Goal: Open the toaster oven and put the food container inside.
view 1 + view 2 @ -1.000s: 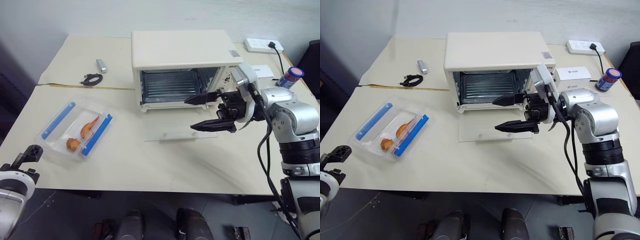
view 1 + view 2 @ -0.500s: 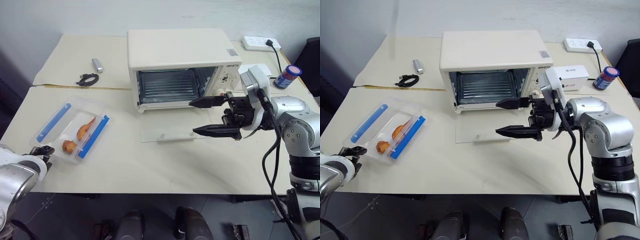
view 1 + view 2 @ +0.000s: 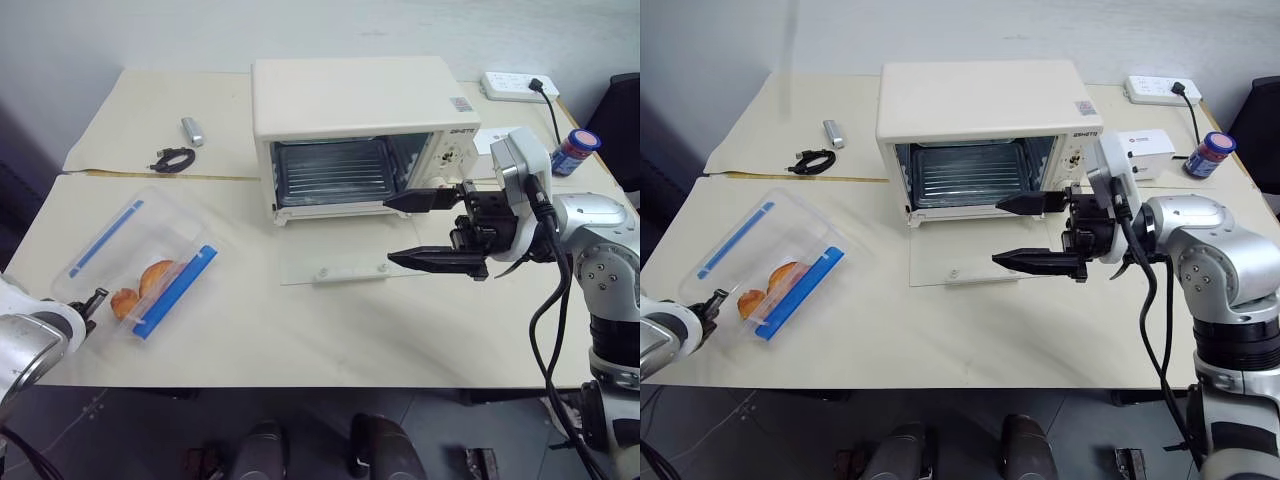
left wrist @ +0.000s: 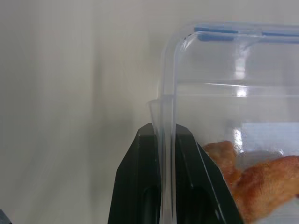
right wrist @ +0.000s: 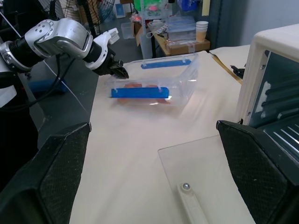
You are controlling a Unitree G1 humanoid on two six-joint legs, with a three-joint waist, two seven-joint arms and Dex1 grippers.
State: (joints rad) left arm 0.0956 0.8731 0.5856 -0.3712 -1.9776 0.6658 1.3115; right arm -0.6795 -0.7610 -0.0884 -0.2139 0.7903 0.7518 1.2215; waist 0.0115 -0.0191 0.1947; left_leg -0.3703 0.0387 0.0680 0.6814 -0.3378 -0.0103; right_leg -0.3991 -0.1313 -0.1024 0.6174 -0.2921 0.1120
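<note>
The food container (image 3: 140, 262), a clear box with blue clip strips and orange-brown food (image 4: 254, 173) inside, sits tilted at the table's left front. My left gripper (image 4: 162, 133) is shut on the rim at its nearest corner, which is raised. The cream toaster oven (image 3: 355, 105) stands open at the table's middle back, its glass door (image 3: 345, 265) lying flat on the table and the wire rack showing. My right gripper (image 3: 388, 232) hovers open above that door, in front of the oven's knob panel, pointing left with nothing between its fingers.
A black cable (image 3: 175, 158) and a small silver object (image 3: 192, 130) lie at the back left. A power strip (image 3: 515, 87), a small white box (image 3: 1145, 145) and a blue-capped jar (image 3: 577, 150) sit at the back right. The table's front edge runs just below the container.
My left gripper reached the container's near corner and shut on its rim. The container tipped up and the food slid toward the low side. The right gripper stayed open and almost still.
</note>
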